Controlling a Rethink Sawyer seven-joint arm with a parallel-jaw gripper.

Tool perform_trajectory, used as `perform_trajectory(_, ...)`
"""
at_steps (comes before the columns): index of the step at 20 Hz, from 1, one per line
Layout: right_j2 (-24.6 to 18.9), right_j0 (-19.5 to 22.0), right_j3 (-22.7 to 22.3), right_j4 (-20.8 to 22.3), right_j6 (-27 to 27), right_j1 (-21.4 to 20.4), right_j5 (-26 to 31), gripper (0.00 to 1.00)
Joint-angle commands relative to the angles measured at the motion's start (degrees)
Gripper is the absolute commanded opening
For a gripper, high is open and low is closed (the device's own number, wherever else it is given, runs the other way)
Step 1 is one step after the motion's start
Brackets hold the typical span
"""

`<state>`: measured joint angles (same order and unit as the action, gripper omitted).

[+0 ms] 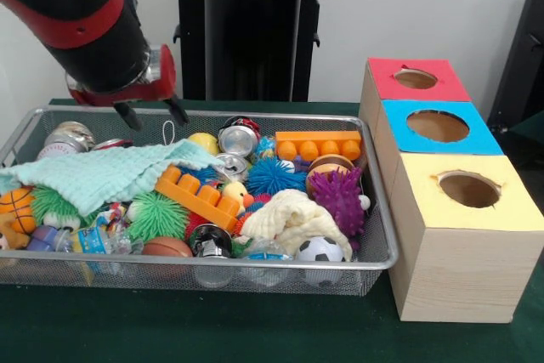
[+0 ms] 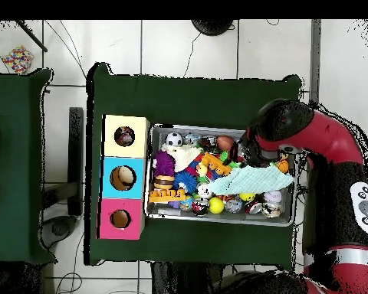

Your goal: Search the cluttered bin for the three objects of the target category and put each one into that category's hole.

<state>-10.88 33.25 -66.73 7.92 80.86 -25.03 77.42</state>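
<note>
Hand (image 1: 153,113) hangs over the far-left part of the wire-mesh bin (image 1: 51,274), two dark fingers spread, holding nothing, tips just above the clutter. Reads as a hover before a pick, not a carry.

Directly under and in front of it: mint-green cloth (image 1: 102,174), soft waffle-textured fabric, draped flat over other items so it hides what's beneath. It's the topmost cloth on that side, so likely the easiest grab. Limp fabric: should bunch on pinch and may drag neighbours.

Around it: small basketball (image 1: 15,201) at the left wall, green spiky ball (image 1: 158,215) of rubbery bristles, orange block (image 1: 197,197) of hard plastic with studs, lying diagonally on the cloth's edge and possibly pinning it. Shiny metal cans (image 1: 238,138) further back.

Mid-right: cream cloth (image 1: 285,214), thick and crumpled in a heap, wedged between the purple spiky ball (image 1: 337,199) and the soccer ball (image 1: 321,250). Second candidate.

No dotted white cloth visible in the bin; could be buried, can't tell.

Right of the bin on the green worktop (image 1: 255,329): three pale wooden boxes in a row, touching. Nearest is the yellow-topped box (image 1: 459,252) with the target hole (image 1: 469,189), round, rough-cut. In the overhead view something dark sits inside that hole (image 2: 125,136); can't identify it. Blue-topped box (image 1: 435,127) and red-topped box (image 1: 412,79) behind are the wrong destinations.
</note>
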Motion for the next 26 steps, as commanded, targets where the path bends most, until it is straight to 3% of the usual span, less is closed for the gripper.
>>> perform_trajectory(1,-7.62,0.84,-12.89,-6.13,2.7,3.02,-13.41,1.0)
perform_trajectory(4,-9.32,1.95,-14.95,-7.12,-0.88,3.99,-17.27,1.0)
perform_trajectory(8,-10.88,3.19,-17.62,-9.1,-0.71,4.18,-19.03,1.0)
perform_trajectory(13,-10.38,3.07,-18.81,-12.59,4.74,4.16,-16.59,1.0)
perform_trajectory(18,-6.58,1.33,-20.15,-15.53,12.19,3.49,-15.49,1.0)
perform_trajectory(26,-2.73,-1.23,-25.01,-16.76,15.9,1.18,-20.03,1.0)
